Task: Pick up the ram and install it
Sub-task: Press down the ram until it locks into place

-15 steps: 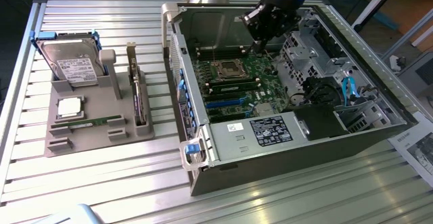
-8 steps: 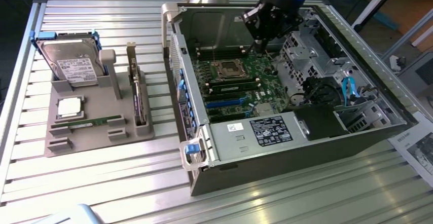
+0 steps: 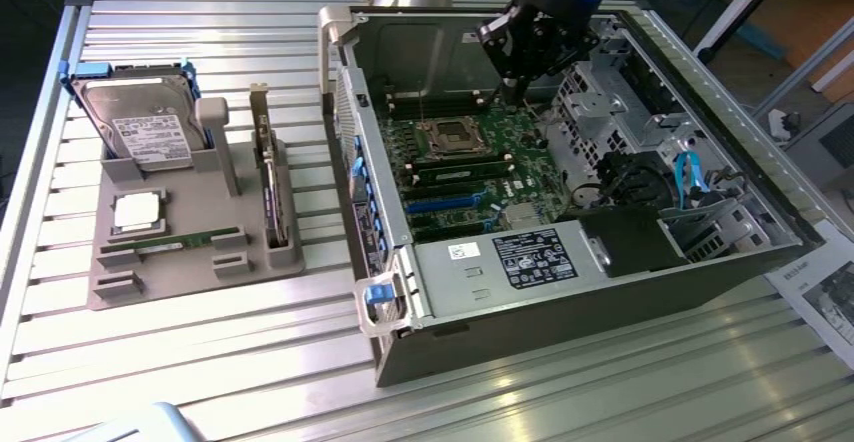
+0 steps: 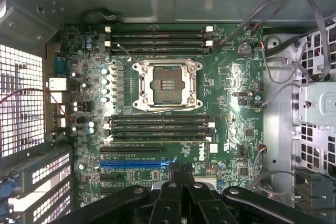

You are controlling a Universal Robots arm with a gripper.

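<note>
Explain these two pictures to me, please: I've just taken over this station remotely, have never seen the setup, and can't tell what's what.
The exterior view looks down on a slatted metal table. An open computer case lies on its side with the green motherboard exposed. The black robot arm reaches in from above; its gripper is shut and hangs over the board with nothing visibly in it. On the exterior view's left, a grey parts holder carries a hard drive, a silver processor and the ram, a thin green stick in its slot. The wrist view looks straight down at the motherboard, with the gripper at the picture's edge.

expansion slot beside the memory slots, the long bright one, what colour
Blue; the expansion slot shows best in the wrist view.
</note>
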